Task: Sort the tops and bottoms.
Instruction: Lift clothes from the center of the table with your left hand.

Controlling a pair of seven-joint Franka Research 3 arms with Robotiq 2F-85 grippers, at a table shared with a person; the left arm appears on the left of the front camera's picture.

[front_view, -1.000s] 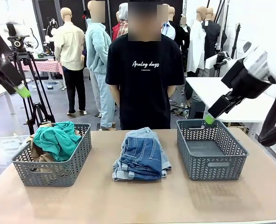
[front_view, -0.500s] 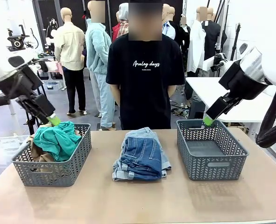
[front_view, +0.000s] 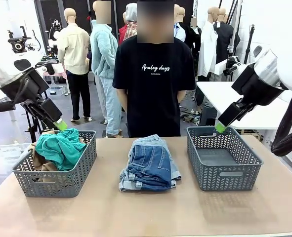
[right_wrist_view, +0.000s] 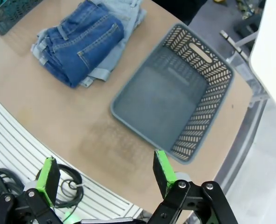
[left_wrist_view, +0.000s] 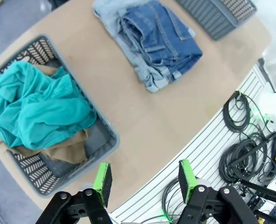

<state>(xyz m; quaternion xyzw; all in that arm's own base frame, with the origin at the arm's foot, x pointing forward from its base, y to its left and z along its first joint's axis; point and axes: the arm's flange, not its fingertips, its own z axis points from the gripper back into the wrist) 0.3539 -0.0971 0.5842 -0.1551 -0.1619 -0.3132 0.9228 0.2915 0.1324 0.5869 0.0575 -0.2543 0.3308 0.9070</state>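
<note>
I have the left hand (left_wrist_view: 145,179) released, its green pads standing apart with nothing between them. It hangs in the air off the near right corner of the left basket (front_view: 62,180). Both tops lie in that basket: the teal-green shirt (left_wrist_view: 35,107) is heaped loosely on top, and the tan-beige shirt (left_wrist_view: 65,149) shows beneath it along one side. The denim shorts (front_view: 148,168) sit as a folded stack in the middle of the worktop (front_view: 146,212), between the two baskets and touching neither. A dark blue pair (left_wrist_view: 161,35) lies uppermost, and the lighter faded pairs (left_wrist_view: 128,46) stick out under it. My right hand (right_wrist_view: 102,172) is also released and grasps nothing. It hovers high up off the near side of the right basket (front_view: 225,175), and its wrist camera looks down into the basket's grey floor. A person (front_view: 153,84) in a black T-shirt stands at the far side, directly behind the shorts.
</note>
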